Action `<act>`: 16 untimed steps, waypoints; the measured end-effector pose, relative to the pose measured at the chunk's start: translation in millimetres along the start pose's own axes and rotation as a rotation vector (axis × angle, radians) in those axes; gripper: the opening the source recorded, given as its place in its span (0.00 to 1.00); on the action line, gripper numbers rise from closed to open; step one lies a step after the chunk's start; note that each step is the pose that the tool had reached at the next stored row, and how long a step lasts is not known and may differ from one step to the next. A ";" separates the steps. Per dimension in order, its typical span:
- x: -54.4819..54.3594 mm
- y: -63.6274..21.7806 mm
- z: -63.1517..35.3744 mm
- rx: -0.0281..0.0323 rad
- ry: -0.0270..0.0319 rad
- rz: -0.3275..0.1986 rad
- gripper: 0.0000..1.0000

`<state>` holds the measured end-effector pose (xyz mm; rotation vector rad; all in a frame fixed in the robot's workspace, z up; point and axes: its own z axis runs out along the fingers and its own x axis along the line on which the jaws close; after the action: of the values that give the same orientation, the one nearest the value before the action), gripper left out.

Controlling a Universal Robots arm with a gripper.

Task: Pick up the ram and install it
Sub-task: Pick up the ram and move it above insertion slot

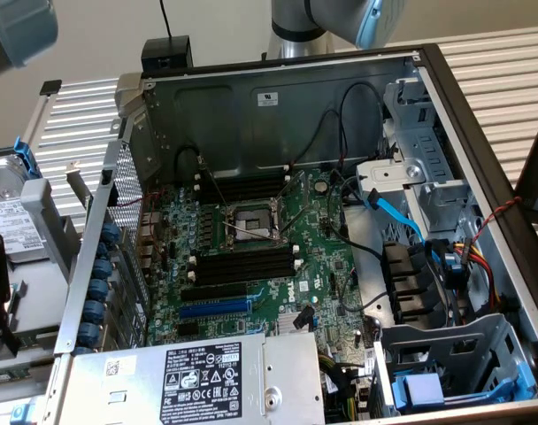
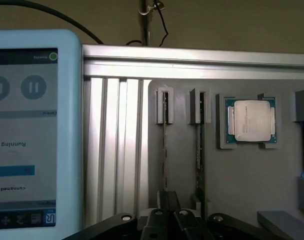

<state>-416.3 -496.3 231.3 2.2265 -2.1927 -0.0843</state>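
Facing the grey holder tray [image 2: 242, 175], my gripper [image 2: 168, 201] is pinched fully together, with nothing visibly caught between the fingers. Just beyond my tips the ram [image 2: 164, 150] stands on edge in its bracket. A second stick [image 2: 199, 150] stands beside it, and a processor [image 2: 251, 121] sits further along. A pendant screen [image 2: 24, 130] crowds the other side.

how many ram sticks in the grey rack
2. Both stand edge-on in the rack: one ram farther from the cpu, the other ram next to it, nearer the cpu. More may be hidden.
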 end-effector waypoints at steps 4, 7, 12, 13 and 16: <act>0.0 0.0 0.0 0.0000 0.0000 0.000 0.11; 0.0 0.0 0.0 0.0000 0.0000 0.000 0.11; 0.0 0.0 0.0 0.0000 0.0000 0.000 0.25; 0.0 0.0 0.0 0.0000 0.0000 0.000 0.25; 0.0 0.0 0.0 0.0000 0.0000 0.000 0.25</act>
<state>-416.3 -496.4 231.3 2.2266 -2.1926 -0.0843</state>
